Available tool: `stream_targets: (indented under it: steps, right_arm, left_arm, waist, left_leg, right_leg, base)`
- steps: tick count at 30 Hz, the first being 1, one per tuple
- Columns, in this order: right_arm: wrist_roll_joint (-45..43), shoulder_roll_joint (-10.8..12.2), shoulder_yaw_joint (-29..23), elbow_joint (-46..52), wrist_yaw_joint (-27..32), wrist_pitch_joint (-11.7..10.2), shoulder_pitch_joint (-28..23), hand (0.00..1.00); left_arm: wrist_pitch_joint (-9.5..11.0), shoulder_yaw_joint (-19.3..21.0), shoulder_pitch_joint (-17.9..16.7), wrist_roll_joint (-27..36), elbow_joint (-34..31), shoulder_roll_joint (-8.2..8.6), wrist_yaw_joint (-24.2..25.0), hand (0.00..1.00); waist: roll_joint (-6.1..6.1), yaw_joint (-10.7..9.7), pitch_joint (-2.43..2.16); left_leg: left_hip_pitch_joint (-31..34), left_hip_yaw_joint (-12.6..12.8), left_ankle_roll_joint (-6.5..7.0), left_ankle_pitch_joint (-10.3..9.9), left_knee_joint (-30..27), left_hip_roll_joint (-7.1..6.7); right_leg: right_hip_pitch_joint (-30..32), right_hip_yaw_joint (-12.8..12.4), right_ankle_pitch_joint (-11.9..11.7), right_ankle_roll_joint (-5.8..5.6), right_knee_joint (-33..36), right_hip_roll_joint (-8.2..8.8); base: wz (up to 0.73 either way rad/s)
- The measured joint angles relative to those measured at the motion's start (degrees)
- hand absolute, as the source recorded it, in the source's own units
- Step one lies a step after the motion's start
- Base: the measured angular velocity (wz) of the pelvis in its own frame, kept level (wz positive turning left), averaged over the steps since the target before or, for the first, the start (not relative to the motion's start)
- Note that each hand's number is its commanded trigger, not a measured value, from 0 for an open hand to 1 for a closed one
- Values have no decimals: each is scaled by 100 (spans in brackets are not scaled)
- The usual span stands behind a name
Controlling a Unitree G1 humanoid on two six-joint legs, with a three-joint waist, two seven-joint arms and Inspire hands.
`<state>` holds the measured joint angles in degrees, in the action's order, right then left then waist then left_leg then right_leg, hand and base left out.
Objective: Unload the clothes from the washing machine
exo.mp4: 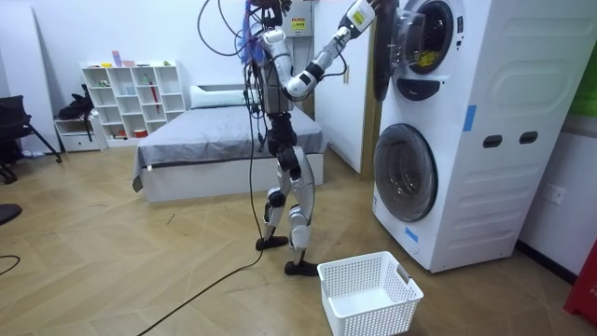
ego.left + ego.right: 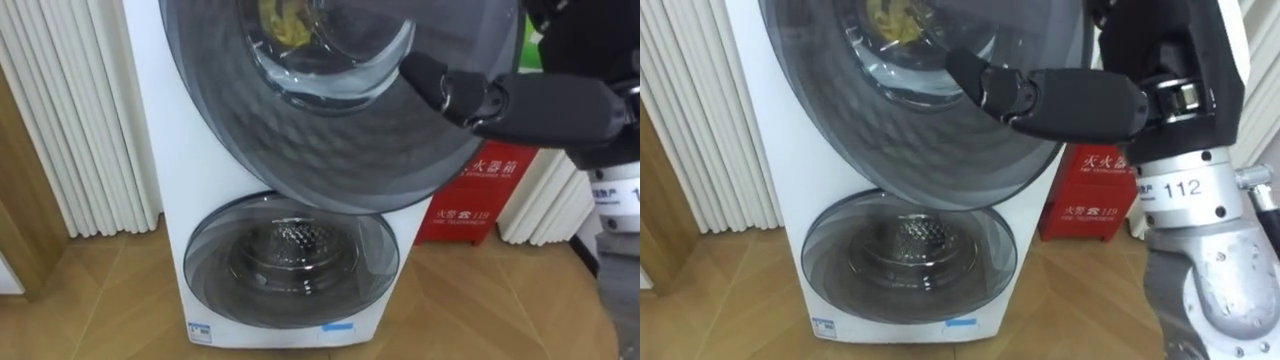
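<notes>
And here's the big white washing machine, a stacked pair of drums against the wall on the room view's right, with the robot standing upright on the wood floor right in front of it. Behind the robot there's a grey bed and, further back, a white shelf unit. A pleated white curtain hangs just left of the machine.

Up top, the upper door stands swung out from the machine toward the robot, its grey ring and clear glass bowl close before the head camera. Below it the lower door sits flush and closed, the metal drum showing through its glass. A white basket stands on the floor by the robot's feet, near the machine's lower corner. A red box rests on the floor beside the machine's right side.

The right arm is raised high, and the black right hand lies across the upper door's grey ring, one finger pointing left. I cannot tell whether its fingers are wide or closed on the door. And the clothes? Yellow fabric, up inside the upper drum, seen through the glass, apart from the hand.
</notes>
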<state>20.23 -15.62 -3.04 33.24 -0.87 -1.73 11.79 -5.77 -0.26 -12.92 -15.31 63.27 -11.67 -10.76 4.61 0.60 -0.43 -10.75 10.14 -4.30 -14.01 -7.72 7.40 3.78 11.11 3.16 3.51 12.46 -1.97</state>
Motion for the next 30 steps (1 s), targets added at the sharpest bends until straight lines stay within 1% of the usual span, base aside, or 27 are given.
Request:
stream_targets:
  steps: [1, 3, 4, 6, 7, 9, 10, 12, 14, 16, 18, 19, 21, 22, 23, 24, 25, 26, 27, 28, 30]
  right_arm:
    - [0, 48, 32, -7, -1, -32, -1, 0]
    - [124, 219, 193, -54, -30, -240, -7, 0]
    - [179, 246, 208, -75, -67, -302, -15, 0]
    - [457, 345, 292, -114, -192, -527, -97, 0]
    - [529, 386, 322, -117, -229, -576, -122, 0]
    - [869, 542, 505, -171, -373, -731, -130, 0]
    - [992, 584, 582, -204, -412, -799, -126, 0]
    - [1558, 784, 914, -327, -639, -1004, -113, 0]
    - [1772, 875, 1109, -373, -891, -1095, -113, 0]
    - [1893, 960, 1370, -490, -1146, -1115, -126, 0]
    - [2069, 1007, 1724, -591, -1429, -1120, -128, 0]
    - [2074, 1007, 1822, -605, -1515, -1120, -123, 0]
    - [2077, 1008, 2194, -647, -1845, -1105, -111, 0]
    - [2077, 1007, 2257, -670, -1927, -1087, -110, 0]
    - [2075, 998, 2452, -730, -2084, -987, -111, 0]
    - [2075, 979, 2620, -813, -2204, -802, -112, 0]
    - [2096, 977, 2726, -854, -2239, -738, -115, 0]
    - [2098, 1001, 2903, -897, -2268, -586, -105, 0]
    - [2106, 1001, 3022, -983, -2317, -489, -105, 0]
    - [2081, 977, 3122, -1109, -2329, -324, -103, 0]
    - [2044, 949, 3164, -1259, -2379, -159, -103, 0]
  left_arm:
    - [0, -3, -5, 0, 0, 0, -1, 0]
    - [2, -4, -40, 1, 16, 0, -1, 0]
    - [1, -7, -36, 1, 44, 1, -1, 0]
    - [-2, -47, -43, 0, 86, 0, -1, 0]
    - [-3, -61, -44, 2, 95, 1, -1, 0]
    - [-9, -120, -39, 3, 135, 3, -17, 0]
    - [-9, -135, -39, 3, 130, 4, -30, 0]
    - [-12, -266, -15, 11, 124, 4, -37, 0]
    - [-18, -324, 65, 5, 117, 25, -36, 0]
    - [-22, -360, 115, 6, 109, 60, -25, 0]
    - [-37, -449, 185, 5, 80, 79, 7, 0]
    - [-38, -451, 189, 3, 80, 89, 14, 0]
    - [-42, -454, 207, 7, 72, 100, 15, 0]
    - [-43, -454, 212, 6, 71, 100, 15, 0]
    - [-44, -457, 217, 7, 71, 105, 16, 0]
    - [-43, -467, 225, 16, 71, 103, 17, 0]
    - [-43, -500, 233, 20, 71, 97, 18, 0]
    - [-43, -567, 241, 21, 71, 98, 18, 0]
    - [-42, -569, 266, 26, 71, 104, 20, 0]
    - [-41, -569, 295, 55, 72, 105, 19, 0]
    - [-40, -569, 333, 105, 76, 120, 19, 0]
  waist:
    - [-2, 7, 0]
    - [-11, 29, 0]
    - [-11, 42, 0]
    - [-18, 112, -1]
    - [-21, 121, 0]
    - [-42, 148, 8]
    - [-46, 159, 8]
    - [-80, 214, 13]
    - [-101, 304, 21]
    - [-115, 358, 22]
    - [-114, 477, 21]
    - [-112, 491, 21]
    - [-96, 632, 12]
    - [-90, 661, 11]
    - [-86, 737, 8]
    - [-78, 784, 7]
    - [-76, 793, 7]
    - [-76, 834, 7]
    - [-75, 935, 8]
    - [-69, 1000, 11]
    - [-69, 1064, 12]
  left_leg:
    - [0, 0, -2, 2, 0, 0]
    - [-4, 4, -9, 7, -6, 0]
    - [-4, 4, -11, 8, -9, 0]
    - [-4, 4, -19, 13, -17, 1]
    - [-4, 4, -21, 14, -18, 2]
    - [-3, 3, -25, 25, -17, 1]
    - [-3, 3, -27, 27, -17, 0]
    - [3, 3, -51, 28, -17, -1]
    - [8, -5, -43, 35, -13, 1]
    - [22, -50, -33, 54, -5, -1]
    - [54, -142, -22, 75, -9, -11]
    - [63, -163, -22, 81, -9, -12]
    - [112, -247, -18, 92, -26, -12]
    - [129, -271, -16, 98, -31, -12]
    - [146, -291, 1, 110, -40, -13]
    - [179, -338, -5, 114, -58, -17]
    - [207, -386, -25, 125, -74, -25]
    - [234, -436, -36, 131, -91, -36]
    - [235, -475, -35, 125, -91, -43]
    - [243, -516, -33, 121, -90, -47]
    - [260, -552, -28, 119, -90, -57]
  right_leg:
    - [0, -2, -1, 2, 0, 0]
    - [0, 6, -13, 21, 1, 0]
    - [0, 6, -14, 22, 2, 0]
    - [0, 9, -15, 23, 9, 1]
    - [0, 9, -15, 23, 9, 2]
    - [2, 21, -9, 14, 17, 9]
    - [6, 21, -8, 10, 17, 9]
    - [24, 33, -11, 7, 18, 9]
    - [27, 47, -19, 20, 18, 18]
    - [27, 72, -18, 27, 25, 67]
    - [34, 82, -10, 33, 15, 78]
    - [34, 83, 0, 33, 13, 81]
    - [35, 138, 20, 34, 15, 95]
    - [35, 157, 21, 34, 19, 98]
    - [34, 172, 21, 35, 23, 97]
    - [33, 212, 18, 38, 21, 85]
    - [33, 238, 18, 38, 18, 89]
    - [31, 273, 18, 36, 15, 103]
    - [24, 307, 19, 34, 13, 106]
    - [13, 321, 19, 35, 12, 114]
    - [12, 340, 17, 41, 12, 127]
  base:
    - [0]
    - [-2]
    - [0]
    - [0]
    - [0]
    - [0]
    - [-5]
    - [-7]
    - [3]
    - [10]
    - [15]
    - [20]
    - [20]
    - [15]
    - [15]
    - [16]
    - [22]
    - [17]
    - [17]
    - [12]
    - [12]
